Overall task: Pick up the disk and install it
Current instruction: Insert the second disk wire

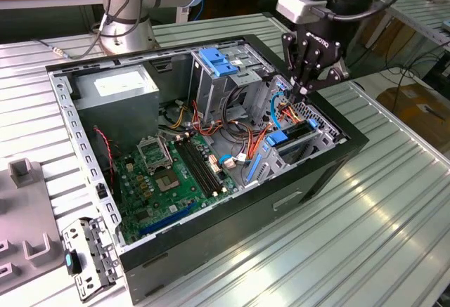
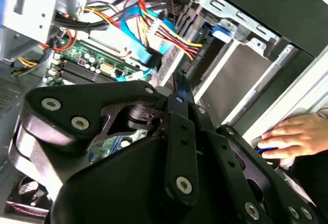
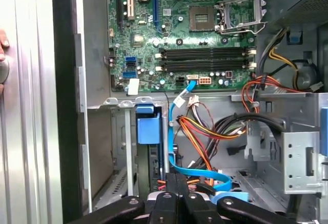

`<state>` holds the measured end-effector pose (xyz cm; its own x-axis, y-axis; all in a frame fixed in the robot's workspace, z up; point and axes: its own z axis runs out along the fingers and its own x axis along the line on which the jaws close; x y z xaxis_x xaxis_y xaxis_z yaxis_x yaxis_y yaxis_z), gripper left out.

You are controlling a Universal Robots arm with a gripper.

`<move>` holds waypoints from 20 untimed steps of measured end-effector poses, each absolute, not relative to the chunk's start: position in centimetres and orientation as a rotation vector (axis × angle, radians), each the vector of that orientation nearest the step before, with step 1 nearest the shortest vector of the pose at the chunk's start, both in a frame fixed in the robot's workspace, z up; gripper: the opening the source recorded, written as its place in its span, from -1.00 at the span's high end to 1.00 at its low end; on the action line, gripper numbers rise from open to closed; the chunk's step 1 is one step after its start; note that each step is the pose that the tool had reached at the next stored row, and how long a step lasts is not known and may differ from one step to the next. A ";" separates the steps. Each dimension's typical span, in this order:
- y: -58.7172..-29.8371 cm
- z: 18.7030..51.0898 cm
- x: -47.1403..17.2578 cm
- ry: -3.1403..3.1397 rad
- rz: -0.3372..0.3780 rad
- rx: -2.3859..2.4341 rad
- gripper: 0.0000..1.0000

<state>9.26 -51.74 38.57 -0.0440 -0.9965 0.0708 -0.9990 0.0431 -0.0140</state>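
My black three-link pincer (image 1: 307,90) hangs clenched and empty above the open black computer case (image 1: 337,159), over its drive cage. The silver hard disk with blue plastic rails (image 1: 285,142) already sits in that bay, standing on its edge so it fits the slot. I judge its long axis runs along the cage, blue tab outward.

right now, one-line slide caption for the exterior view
Pincer shut above the drive bay of an open computer case.
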 end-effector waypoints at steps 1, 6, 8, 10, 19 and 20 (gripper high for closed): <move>-51.4 38.6 9.3 -2.236 0.093 2.141 0.79; -49.6 38.6 9.6 -2.222 0.097 2.129 0.79; -48.8 38.6 9.8 -2.216 0.099 2.123 0.79; -48.1 38.6 9.9 -2.205 0.104 2.113 0.79; -47.2 38.2 10.3 -2.155 0.179 2.064 0.77; -47.1 38.2 10.3 -2.145 0.199 2.055 0.66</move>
<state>10.28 -47.14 38.23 -0.0401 -0.9769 0.2097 -0.9988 0.0448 0.0179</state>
